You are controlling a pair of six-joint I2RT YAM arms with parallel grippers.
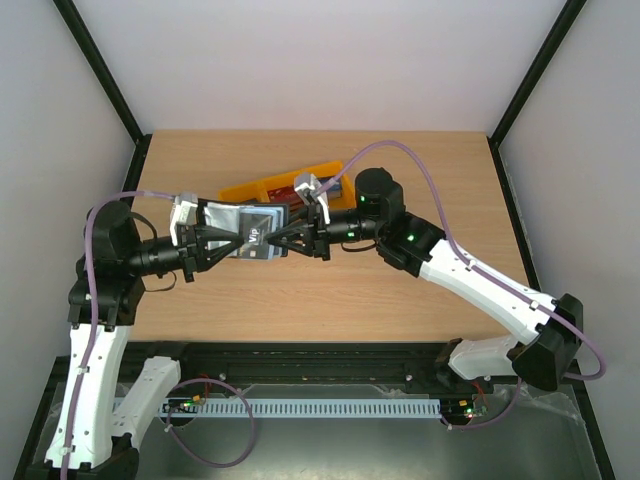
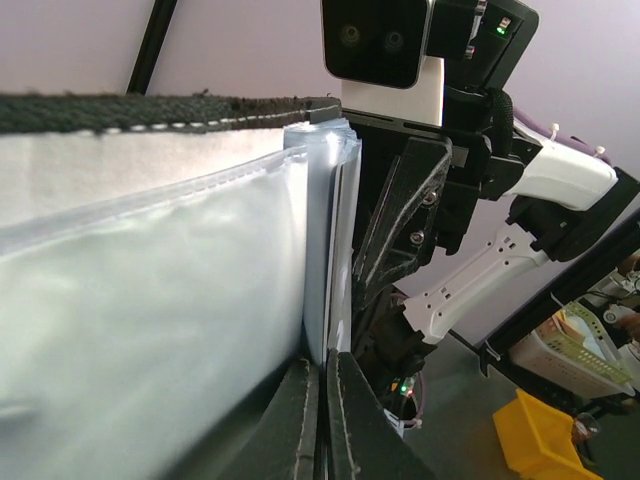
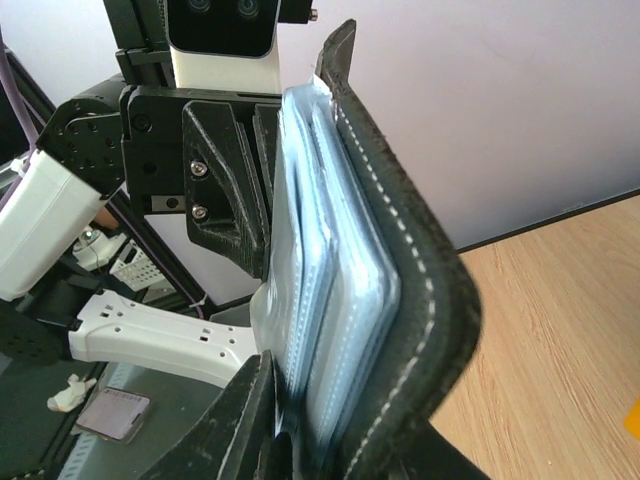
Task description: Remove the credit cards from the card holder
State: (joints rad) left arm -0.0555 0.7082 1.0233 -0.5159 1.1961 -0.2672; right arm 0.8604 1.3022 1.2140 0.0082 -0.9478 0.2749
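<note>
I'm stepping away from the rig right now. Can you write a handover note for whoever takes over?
Left gripper: shut on the small black bifold card holder with blue-grey pockets, which is held open above the wooden table.
Right gripper: shut on the holder's opposite edge. Whether it also pinches a card cannot be told.
Cards: a dark grey card sits in the holder. Something red lies in the yellow plastic bin behind, too small to identify.
Done: the holder is lifted and open.
Left: pull out the cards.
</note>
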